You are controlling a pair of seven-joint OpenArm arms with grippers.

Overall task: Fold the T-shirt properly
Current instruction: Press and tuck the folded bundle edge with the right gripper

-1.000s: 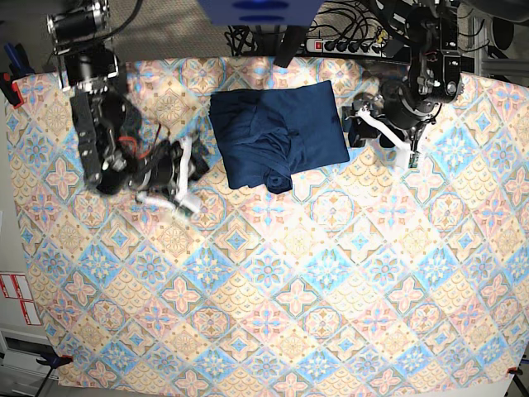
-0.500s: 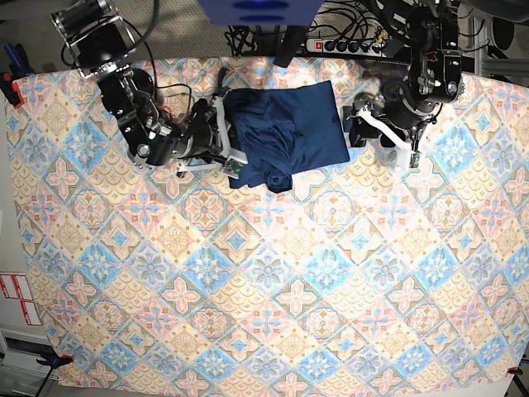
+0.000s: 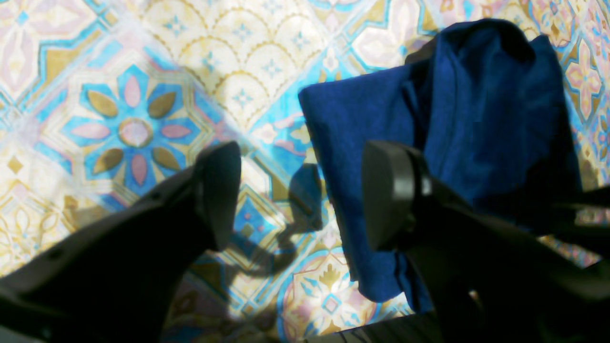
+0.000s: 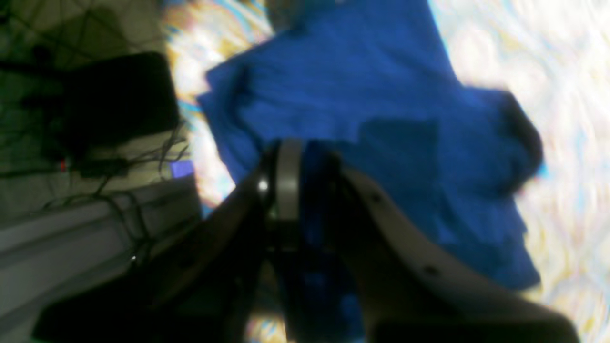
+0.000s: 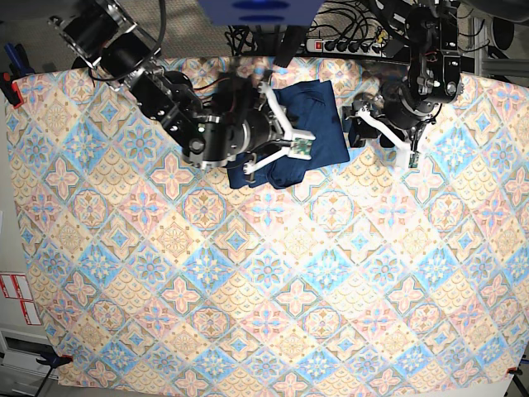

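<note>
The T-shirt [image 5: 318, 124] lies part-folded and bunched near the far edge of the desk [image 5: 273, 331], with the right gripper [image 4: 305, 190] reached across it, its jaws apparently clamped on a fold of the navy cloth, though that wrist view is blurred. The left gripper [image 3: 300, 195] hovers at the shirt's other side with its jaws apart and nothing between them, one finger [image 3: 386, 190] over the cloth's edge. Soft, light and limp, the knit will likely sag and slide on itself, so a hem or corner seems the surest place to pinch.
</note>
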